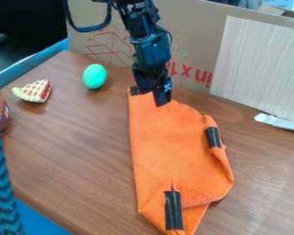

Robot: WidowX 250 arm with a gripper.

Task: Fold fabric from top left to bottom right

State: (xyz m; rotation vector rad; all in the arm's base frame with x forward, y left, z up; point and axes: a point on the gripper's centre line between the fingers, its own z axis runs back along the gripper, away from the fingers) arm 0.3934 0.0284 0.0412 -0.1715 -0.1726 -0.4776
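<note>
orange cloth (174, 151) on table (70, 137), right side rumpled | gripper (157, 95) at its top edge; jaws are open | pinch taped top-left corner (134, 91), lift low, draw diagonally, lower gently

tabletop (76, 137): open lane between green egg (95, 76) and fabric (174, 151)
cardboard (192, 27): upright barrier behind fabric
toy pie slice (34, 91): obstacle near green egg

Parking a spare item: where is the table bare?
Left of the orange fabric, below the green egg and pie slice; also right of the fabric, below the white strip. Crowded: the fabric's top end, by the gripper and cardboard.
</note>
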